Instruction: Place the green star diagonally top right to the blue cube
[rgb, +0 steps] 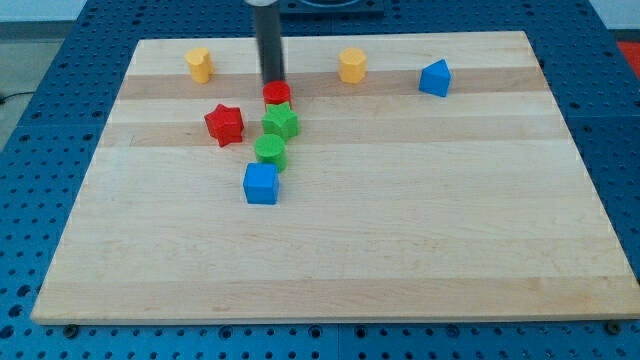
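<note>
As seen from the one camera, near to far: every item sits on a pale wooden worktop (400, 250) resting on a blue perforated base (30, 200).
Near zone: bare wood, taking up approx the bottom third of the view.
Blue cube (261, 184): nearest block, left of centre, lowest in a short column of four blocks.
Green cylinder (270, 151): just above the blue cube, a bit to the view's right, looks to be touching it.
Green star (281, 122): next up the column, touching or nearly touching the green cylinder below; it lies up and slightly to the view's right of the blue cube, w/ the green cylinder between them.
Red star (224, 124): to the view's left of the green star, apart from it, approx same height in the view.
Red cylinder (277, 94): top of the column, right against the green star's upper edge.
My tip (273, 82): dark rod comes down from the view's top, its lower end meets the far edge of the red cylinder; it is above the green star w/ the red cylinder between.
Gripper: none on this arm, only the rod, so no jaws to be apart or together.
Yellow block, left (199, 64): far row, to the view's left of the rod; exact shape unclear.
Yellow block, right (352, 65): far row, to the view's right of the rod; exact shape also unclear.
Blue block, far right (435, 77): angular, tilted-looking, well apart from the column, near the view's top right.
</note>
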